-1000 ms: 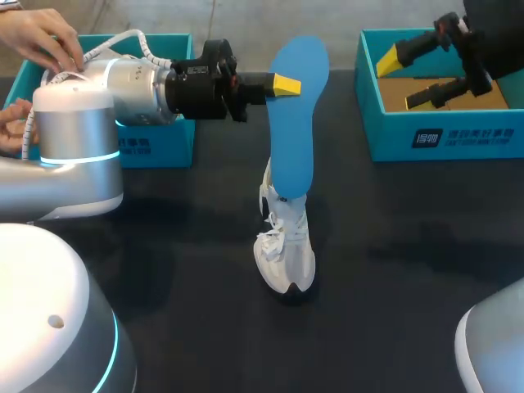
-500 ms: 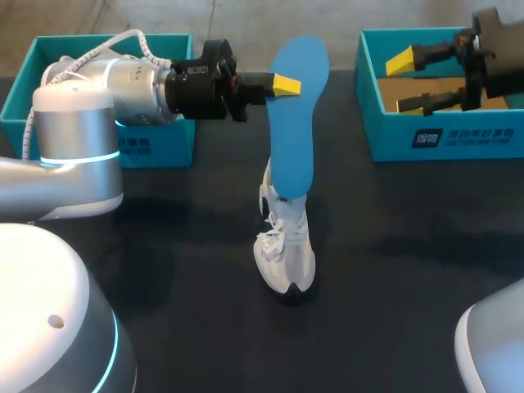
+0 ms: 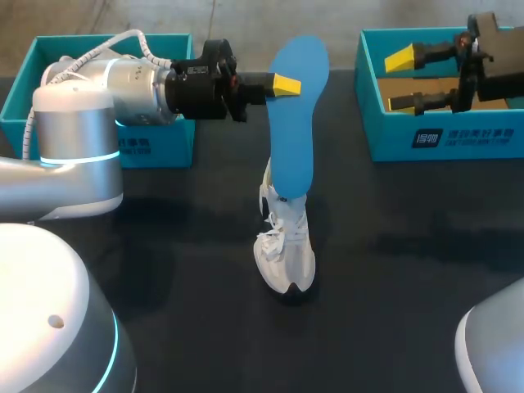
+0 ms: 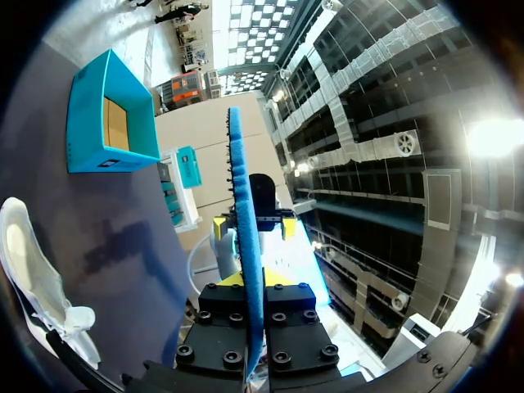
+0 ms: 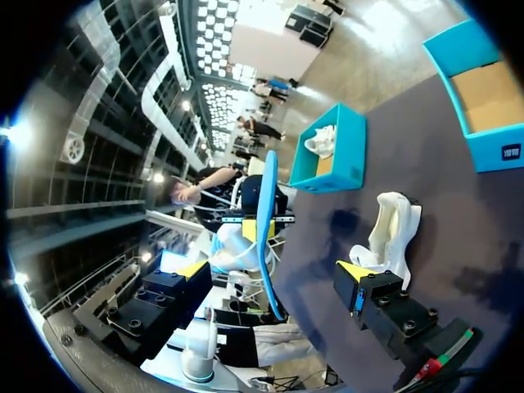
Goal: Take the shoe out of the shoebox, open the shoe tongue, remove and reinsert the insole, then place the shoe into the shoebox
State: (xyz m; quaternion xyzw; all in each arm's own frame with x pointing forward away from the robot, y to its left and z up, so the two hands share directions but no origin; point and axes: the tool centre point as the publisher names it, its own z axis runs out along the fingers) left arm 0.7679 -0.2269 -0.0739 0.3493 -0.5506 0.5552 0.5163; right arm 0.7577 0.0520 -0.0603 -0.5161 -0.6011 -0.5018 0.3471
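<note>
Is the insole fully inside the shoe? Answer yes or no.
No: the left gripper holds the insole about level, with all of it clear of the shoe.

Occlusions and cut-offs, all three views.
Head view: the insole hides the far finger of the left gripper and the heel opening of the shoe. The left arm covers most of the left shoebox. The right shoebox and right arm run off the edge. Left wrist view: the black rim cuts the shoe. Right wrist view: white thing in the left shoebox, too small to tell.
</note>
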